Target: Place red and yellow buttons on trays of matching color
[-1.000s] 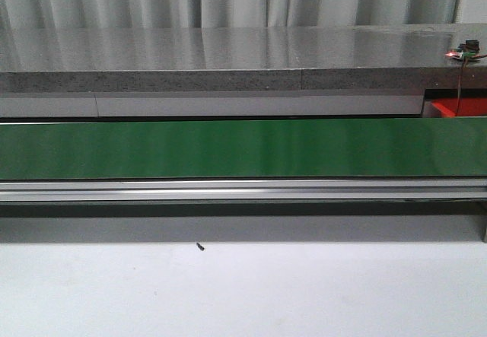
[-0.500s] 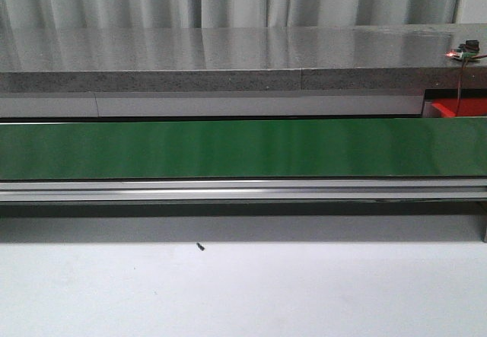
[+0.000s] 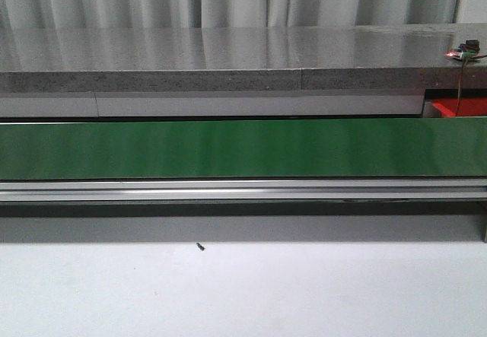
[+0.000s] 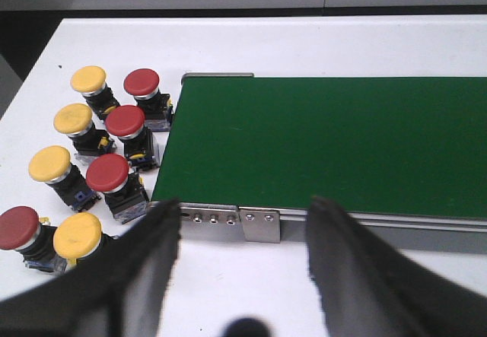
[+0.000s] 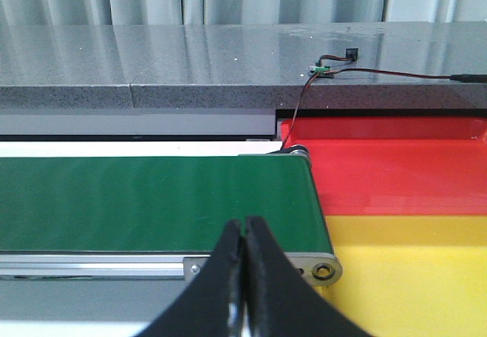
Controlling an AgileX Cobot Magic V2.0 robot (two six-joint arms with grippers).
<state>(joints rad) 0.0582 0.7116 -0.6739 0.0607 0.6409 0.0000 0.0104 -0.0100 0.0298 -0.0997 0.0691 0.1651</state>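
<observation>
In the left wrist view several push buttons stand in a cluster on the white table beside the end of the green belt (image 4: 327, 139). Some have red caps, like one red button (image 4: 125, 121), and some have yellow caps, like one yellow button (image 4: 73, 118). My left gripper (image 4: 245, 208) is open and empty, just short of the belt's end frame, with the buttons off to one side. In the right wrist view a red tray (image 5: 396, 162) and a yellow tray (image 5: 411, 276) lie side by side past the belt's other end. My right gripper (image 5: 245, 227) is shut and empty, over the belt's near edge.
The belt (image 3: 228, 148) runs across the whole front view with a metal rail (image 3: 228, 189) along its near side. A grey stone counter (image 3: 228, 55) stands behind it. A small sensor board with a wire (image 5: 323, 68) hangs over the red tray, whose corner shows in the front view (image 3: 460, 108).
</observation>
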